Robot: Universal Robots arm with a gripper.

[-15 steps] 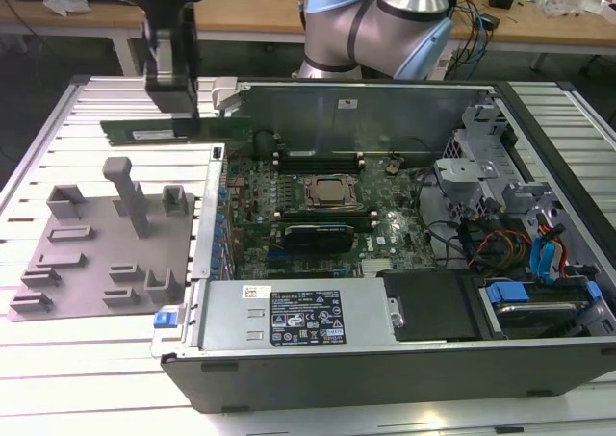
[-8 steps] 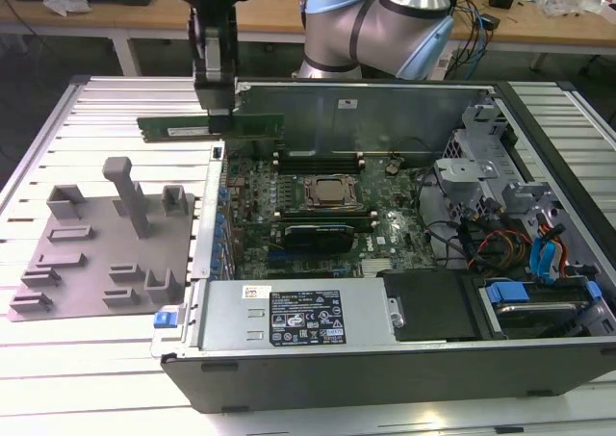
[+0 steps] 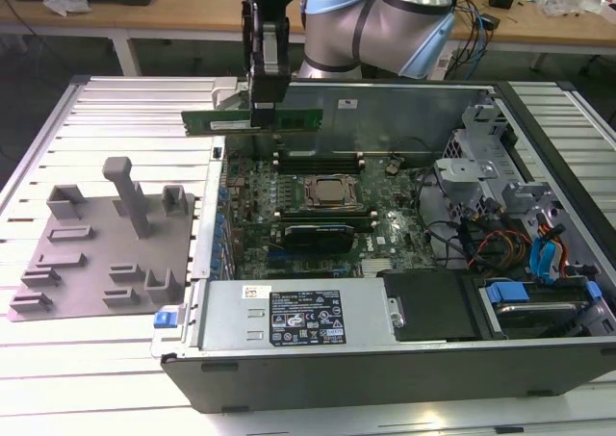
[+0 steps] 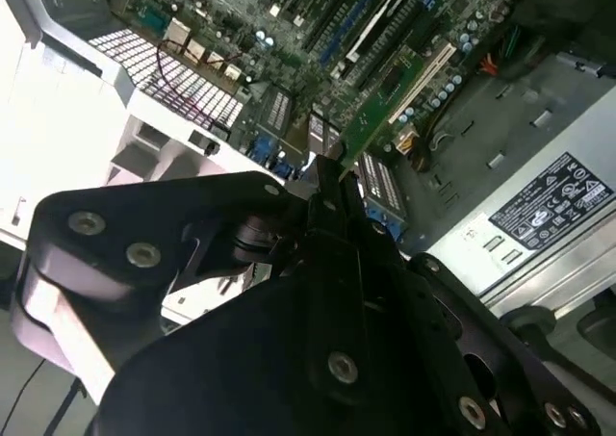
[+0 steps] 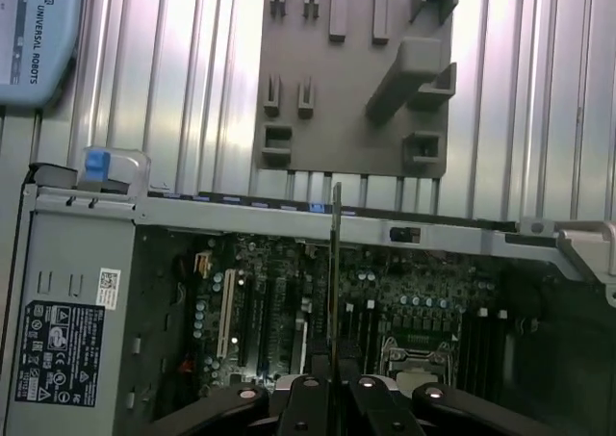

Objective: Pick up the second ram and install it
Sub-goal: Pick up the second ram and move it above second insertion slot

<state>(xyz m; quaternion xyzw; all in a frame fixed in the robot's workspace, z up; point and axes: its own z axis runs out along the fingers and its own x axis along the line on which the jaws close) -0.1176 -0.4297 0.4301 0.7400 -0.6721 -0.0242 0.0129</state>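
The second ram (image 3: 217,120) is a thin green stick hanging level above the back left corner of the open computer case (image 3: 183,359). My gripper (image 3: 265,104) is shut on it near its middle, with the stick jutting out on both sides. In the first wrist view the ram (image 5: 335,282) shows edge-on, rising from between my fingertips (image 5: 358,386) over the motherboard (image 5: 289,301). The black memory slots (image 3: 318,155) lie below and toward the exterior view's right, just behind the CPU socket (image 3: 332,193).
A grey fixture plate (image 3: 77,263) with upright blocks lies on the slatted table at the exterior view's left of the case. Inside the case are a power supply (image 3: 289,316) at the front, and drive bays and cables (image 3: 520,234) at the right.
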